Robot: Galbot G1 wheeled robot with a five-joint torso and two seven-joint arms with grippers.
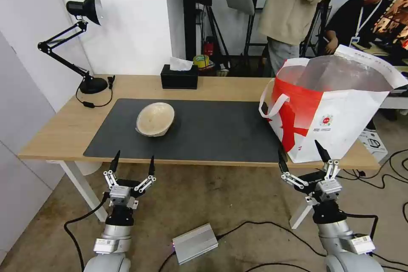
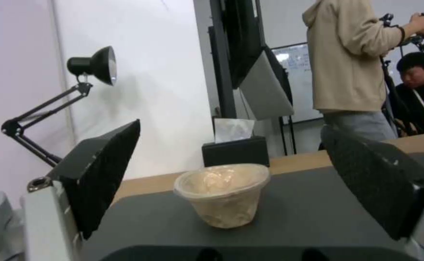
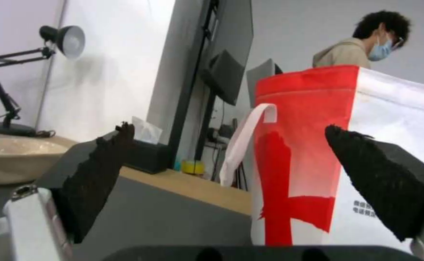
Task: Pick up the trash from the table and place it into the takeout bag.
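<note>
A beige shallow disposable bowl [image 1: 155, 119] [image 2: 223, 194] [image 3: 14, 159], the trash in sight, rests on the dark grey mat [image 1: 204, 131] of the light-wood table [image 1: 59, 127]. The white and red takeout bag [image 1: 335, 110] [image 3: 347, 156] stands open at the table's right end, silver lining showing. My left gripper [image 1: 132, 162] hangs open just before the table's front edge, in line with the bowl. Below the bag's front, my right gripper [image 1: 302, 153] is open too, with nothing between its fingers.
A black tissue box [image 1: 179, 76] sits at the table's back edge and a black desk lamp [image 1: 83, 42] at the back left. On the floor lie cables and a silver box [image 1: 194, 243]. People stand behind the table.
</note>
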